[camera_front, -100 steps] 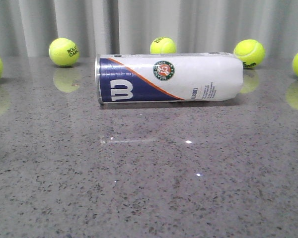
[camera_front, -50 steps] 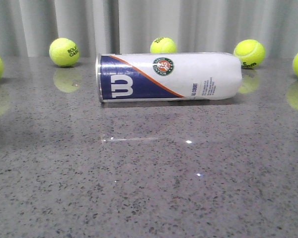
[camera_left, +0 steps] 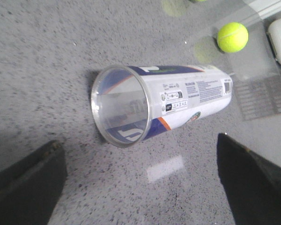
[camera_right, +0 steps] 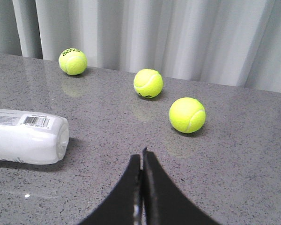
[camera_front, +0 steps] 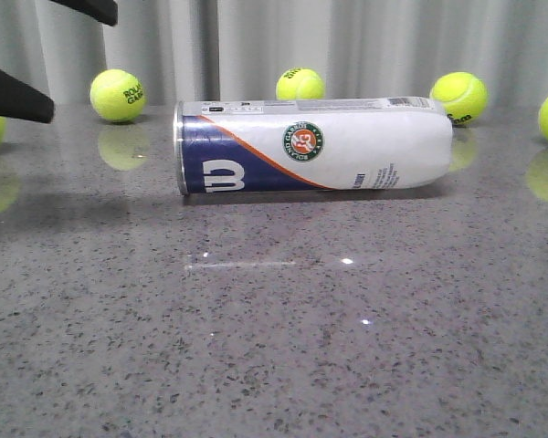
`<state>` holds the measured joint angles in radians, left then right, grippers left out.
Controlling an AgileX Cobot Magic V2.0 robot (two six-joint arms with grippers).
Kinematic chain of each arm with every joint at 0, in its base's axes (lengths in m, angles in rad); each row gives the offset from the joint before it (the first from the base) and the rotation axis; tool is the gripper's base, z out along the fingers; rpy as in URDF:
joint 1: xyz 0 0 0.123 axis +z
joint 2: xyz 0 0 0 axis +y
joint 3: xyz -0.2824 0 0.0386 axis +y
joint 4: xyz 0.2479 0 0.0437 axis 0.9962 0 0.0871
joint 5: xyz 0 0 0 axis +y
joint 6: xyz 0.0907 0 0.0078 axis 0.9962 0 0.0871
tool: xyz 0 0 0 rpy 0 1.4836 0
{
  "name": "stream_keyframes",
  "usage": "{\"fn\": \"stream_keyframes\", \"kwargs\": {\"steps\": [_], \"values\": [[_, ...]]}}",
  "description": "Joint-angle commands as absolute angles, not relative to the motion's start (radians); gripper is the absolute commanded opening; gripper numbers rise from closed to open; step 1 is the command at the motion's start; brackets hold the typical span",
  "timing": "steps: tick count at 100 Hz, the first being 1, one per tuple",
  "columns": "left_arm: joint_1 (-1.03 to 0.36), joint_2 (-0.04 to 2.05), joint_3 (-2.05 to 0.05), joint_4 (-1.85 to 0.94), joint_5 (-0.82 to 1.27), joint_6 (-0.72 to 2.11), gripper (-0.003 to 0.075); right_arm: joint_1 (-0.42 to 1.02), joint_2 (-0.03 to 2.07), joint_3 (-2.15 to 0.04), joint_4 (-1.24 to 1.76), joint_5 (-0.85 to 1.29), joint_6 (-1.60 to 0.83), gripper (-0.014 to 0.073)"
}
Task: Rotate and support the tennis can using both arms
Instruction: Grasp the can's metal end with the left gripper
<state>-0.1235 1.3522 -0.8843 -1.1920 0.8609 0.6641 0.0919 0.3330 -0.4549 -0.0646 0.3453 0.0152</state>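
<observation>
Tennis can (camera_front: 310, 146) lying on its side on the grey speckled bench (camera_front: 274, 347), long axis running left to right across the front view, open metal-rimmed mouth toward the robot's left, closed rounded end toward the right. Left gripper (camera_left: 140, 187) spread wide, fingers well apart, hovering just off the open mouth and looking partly down the bore; touching nothing. Right gripper (camera_right: 141, 187) pressed closed, fingers together, empty, standing off beyond the closed end with bare bench between. Left arm judged nearer and better lined up for the first contact at the rim; right arm likely needed at the far end for support. On the label: white W of Wilson on navy, orange stripe, round red-green Roland Garros logo, small print reading roughly "ALL COURT", a barcode near the closed end. Yellow tennis balls (camera_front: 118, 95) scattered behind, one stamped ROLAND GARROS, another (camera_front: 458, 97) marked Wilson.
</observation>
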Motion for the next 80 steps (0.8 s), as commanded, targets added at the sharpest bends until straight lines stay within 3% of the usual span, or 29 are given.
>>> {"fn": "stream_keyframes", "kwargs": {"steps": [1,29,74,80], "values": [[-0.162,1.376,-0.914,-1.321,0.877,0.716,0.0617,0.086,0.338,-0.48,-0.073,0.258,0.013,-0.0066],[-0.247,1.523,-0.95,-1.486,0.879,0.838,0.0617,0.086,0.338,-0.48,-0.073,0.258,0.013,-0.0066],[-0.287,1.703,-1.107,-1.491,0.877,0.857,0.0616,0.086,0.338,-0.48,-0.073,0.258,0.013,-0.0066],[-0.287,1.711,-1.115,-1.493,0.879,0.86,0.0588,0.086,0.338,-0.48,-0.073,0.258,0.013,-0.0066]]}}
